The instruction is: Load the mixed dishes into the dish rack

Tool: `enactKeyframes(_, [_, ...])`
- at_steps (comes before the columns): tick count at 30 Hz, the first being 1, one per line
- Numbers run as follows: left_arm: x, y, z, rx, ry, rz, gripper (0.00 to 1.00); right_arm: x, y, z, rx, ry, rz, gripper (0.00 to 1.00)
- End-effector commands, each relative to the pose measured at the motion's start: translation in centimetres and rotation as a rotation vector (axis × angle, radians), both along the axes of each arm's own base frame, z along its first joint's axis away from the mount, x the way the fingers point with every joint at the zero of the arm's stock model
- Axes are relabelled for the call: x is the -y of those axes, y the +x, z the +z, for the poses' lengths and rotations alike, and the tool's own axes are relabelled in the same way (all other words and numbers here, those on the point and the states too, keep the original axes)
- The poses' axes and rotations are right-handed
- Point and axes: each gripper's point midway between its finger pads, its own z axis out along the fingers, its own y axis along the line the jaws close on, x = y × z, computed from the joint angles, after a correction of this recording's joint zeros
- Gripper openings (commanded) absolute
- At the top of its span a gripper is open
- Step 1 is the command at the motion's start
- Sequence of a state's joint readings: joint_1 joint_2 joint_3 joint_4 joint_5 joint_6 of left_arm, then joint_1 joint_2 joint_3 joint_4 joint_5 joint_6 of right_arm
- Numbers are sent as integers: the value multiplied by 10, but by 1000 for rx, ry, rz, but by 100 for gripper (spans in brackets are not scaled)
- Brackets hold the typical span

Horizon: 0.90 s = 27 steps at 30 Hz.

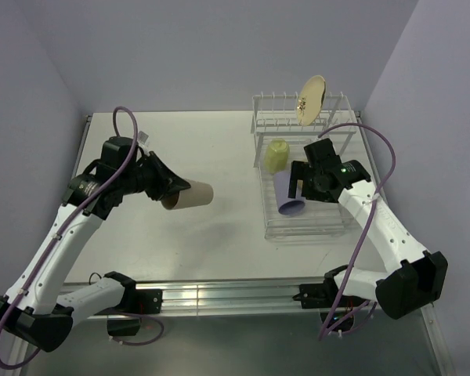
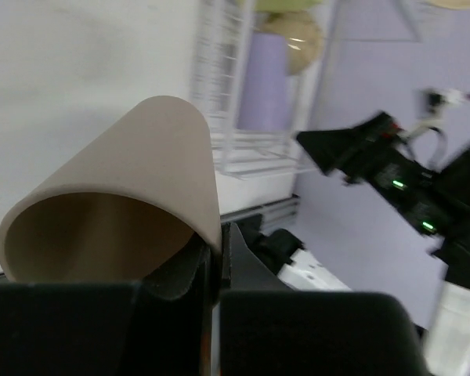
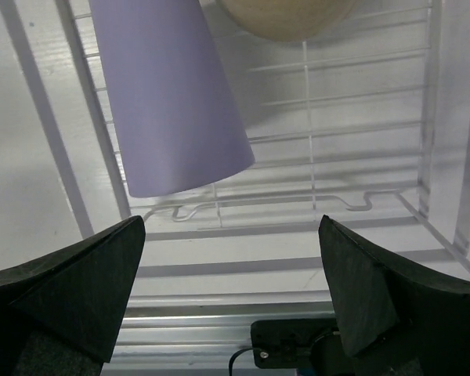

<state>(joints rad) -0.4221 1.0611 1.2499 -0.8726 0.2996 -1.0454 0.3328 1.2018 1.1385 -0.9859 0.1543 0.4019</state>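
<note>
My left gripper (image 1: 175, 190) is shut on the rim of the tan tumbler (image 1: 188, 194), holding it on its side above the table; in the left wrist view the tumbler (image 2: 133, 204) fills the near left with its wall pinched at my gripper (image 2: 212, 258). The lavender tumbler (image 1: 287, 193) lies on its side in the white wire dish rack (image 1: 329, 223), also seen in the right wrist view (image 3: 168, 94). The yellow-green mug (image 1: 276, 155) sits in the rack. The cream plate (image 1: 311, 99) stands in the prongs. My right gripper (image 3: 231, 298) is open over the rack. The white bowl is out of view.
The rack (image 3: 360, 200) has bare grid to the right of the lavender tumbler. A metal rail (image 1: 227, 296) runs along the table's near edge. Pale lavender walls close in the back and sides.
</note>
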Motion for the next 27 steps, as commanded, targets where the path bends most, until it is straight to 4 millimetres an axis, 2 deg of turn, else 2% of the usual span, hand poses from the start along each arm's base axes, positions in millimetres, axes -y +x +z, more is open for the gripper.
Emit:
enactKeyframes(1, [29,-6,79,164,-268,-108,0,-15,13,33,127,83,55,99])
enactKeyframes(3, [41,-4,102,218,-402,-138,0,-28,10,44,150,158,92,99])
enactKeyframes(5, [47,-9,112,223,-479,-173,0,-41,6,56,150,235,127,100])
enactKeyframes(6, [49,-9,109,196,-513,-172,0,-45,4,57,136,252,140,100])
enactKeyframes(7, [51,-8,118,235,-548,-189,0,-54,2,60,116,288,173,100])
enactKeyframes(10, [55,-11,116,212,-595,-209,0,-56,6,61,117,295,166,99])
enactKeyframes(14, [56,-14,107,193,-562,-211,0,-56,16,50,76,265,150,98])
enactKeyframes(17, [58,-20,111,202,-590,-225,0,-63,25,52,84,290,153,96])
enactKeyframes(20, [59,-27,115,199,-632,-248,0,-77,24,70,130,371,204,96])
enactKeyframes(23, [62,-34,120,210,-689,-287,0,-107,9,99,161,550,326,98])
enactKeyframes(24, [63,-35,123,240,-713,-306,0,-122,-6,114,150,654,405,99])
enactKeyframes(26, [64,-39,126,237,-745,-326,0,-135,-15,134,165,770,444,99])
enactKeyframes(27, [64,-39,122,230,-751,-327,0,-139,-24,150,197,822,472,99])
